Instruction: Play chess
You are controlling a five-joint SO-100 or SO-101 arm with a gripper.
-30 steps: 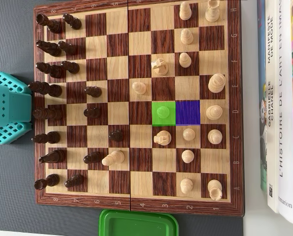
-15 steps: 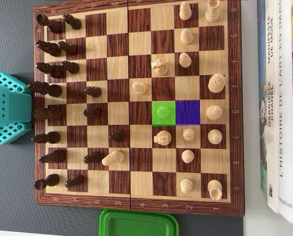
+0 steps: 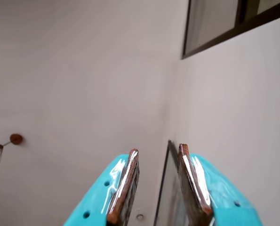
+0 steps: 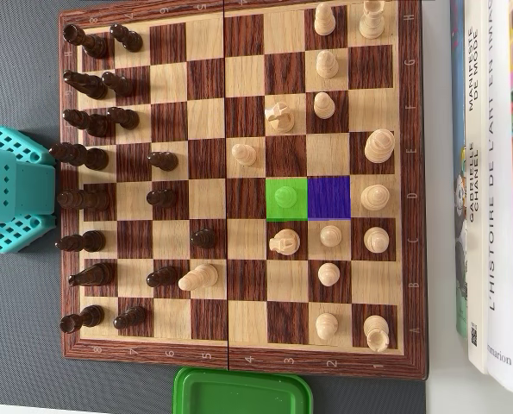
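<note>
In the overhead view a wooden chessboard (image 4: 239,345) fills the middle. Dark pieces (image 4: 88,84) stand mostly along its left side and light pieces (image 4: 376,198) on its right half. One light pawn (image 4: 284,197) stands on a square tinted green, and the empty square (image 4: 328,197) to its right is tinted blue. The teal arm (image 4: 10,190) sits folded off the board's left edge. In the wrist view my gripper (image 3: 158,149) points up at a pale wall and ceiling. Its brown-padded fingers (image 3: 125,183) stand apart with nothing between them.
A green lid (image 4: 243,392) lies just below the board's lower edge. Books (image 4: 493,172) are stacked beside the right edge. A light piece (image 4: 197,277) stands among the dark ones at lower left. A dark window frame (image 3: 215,28) shows in the wrist view.
</note>
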